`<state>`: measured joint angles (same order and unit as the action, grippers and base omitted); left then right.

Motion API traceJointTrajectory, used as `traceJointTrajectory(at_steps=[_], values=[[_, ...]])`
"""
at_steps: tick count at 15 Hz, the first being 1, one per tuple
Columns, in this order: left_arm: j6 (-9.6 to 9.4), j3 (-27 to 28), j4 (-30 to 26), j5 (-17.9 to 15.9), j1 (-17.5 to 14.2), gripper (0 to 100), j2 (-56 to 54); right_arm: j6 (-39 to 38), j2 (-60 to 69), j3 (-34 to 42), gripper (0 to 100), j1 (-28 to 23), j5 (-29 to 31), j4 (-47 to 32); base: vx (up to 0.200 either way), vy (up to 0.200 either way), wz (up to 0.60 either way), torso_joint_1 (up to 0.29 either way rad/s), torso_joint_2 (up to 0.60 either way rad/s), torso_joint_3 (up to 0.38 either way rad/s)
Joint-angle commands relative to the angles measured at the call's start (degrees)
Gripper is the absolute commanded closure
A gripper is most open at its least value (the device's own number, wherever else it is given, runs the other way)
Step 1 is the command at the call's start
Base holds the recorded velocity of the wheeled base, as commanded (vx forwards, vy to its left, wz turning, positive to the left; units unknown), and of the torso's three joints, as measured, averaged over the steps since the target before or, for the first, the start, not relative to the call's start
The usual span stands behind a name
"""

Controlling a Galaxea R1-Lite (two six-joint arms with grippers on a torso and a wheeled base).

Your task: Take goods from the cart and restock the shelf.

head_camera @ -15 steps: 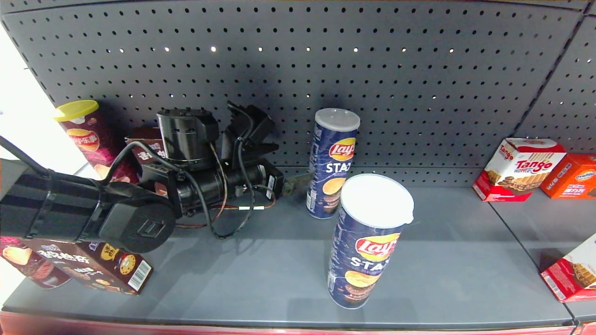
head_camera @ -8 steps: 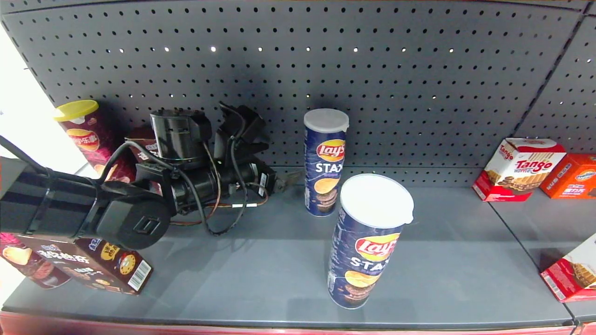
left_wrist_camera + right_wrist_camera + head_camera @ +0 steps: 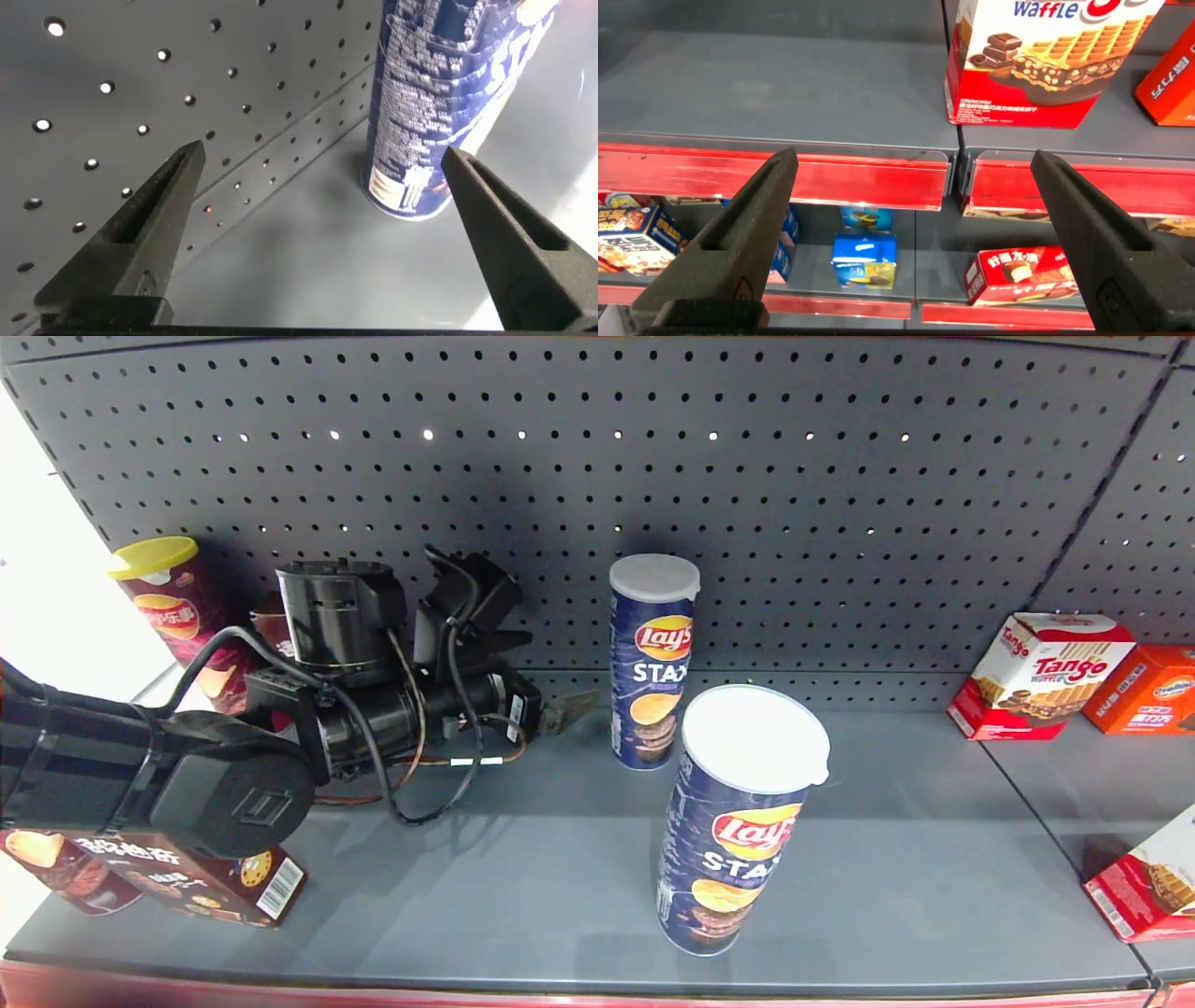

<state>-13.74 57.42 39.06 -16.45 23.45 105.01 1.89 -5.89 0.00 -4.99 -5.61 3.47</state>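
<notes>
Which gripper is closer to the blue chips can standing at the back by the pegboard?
Left. The left gripper is just beside the rear blue can, fingers open, not touching. The right gripper hangs out front near the waffle box, well off to the can's right.

rear blue can (image 3: 653,663): upright, translucent lid, deep on shelf (image 3: 523,896) | front blue can (image 3: 738,821): upright, white lid, near edge

logo: chip can (image 3: 651,663) | logo: wafer box (image 3: 1046,677) | barcode: brown box (image 3: 215,889) (none transcribed)
</notes>
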Motion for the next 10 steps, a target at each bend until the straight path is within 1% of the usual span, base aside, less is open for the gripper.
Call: traceJointTrajectory(at_steps=[1, 3, 5, 10], values=[[-0.50, -0.20, -0.12, 0.10, 0.01, 0, -0.33, 0.04, -0.09, 0.00, 0, -0.02, -0.02, 0.04, 0.000, 0.000, 0.00, 0.000, 0.00, 0.000], [-1.29, 0.68, -0.30, 0.45, -0.08, 0, 0.28, 0.04, -0.09, 0.00, 0, -0.02, -0.02, 0.04, 0.000, 0.000, 0.00, 0.000, 0.00, 0.000], [-1.38, 0.94, -0.30, 0.89, -0.08, 0, 1.16, 0.04, -0.09, 0.00, 0, -0.02, -0.02, 0.04, 0.000, 0.000, 0.00, 0.000, 0.00, 0.000], [-1.38, 4.63, -0.30, 1.24, 0.01, 0, 5.47, 0.04, -0.09, 0.00, 0, -0.02, -0.02, 0.04, 0.000, 0.000, 0.00, 0.000, 0.00, 0.000]])
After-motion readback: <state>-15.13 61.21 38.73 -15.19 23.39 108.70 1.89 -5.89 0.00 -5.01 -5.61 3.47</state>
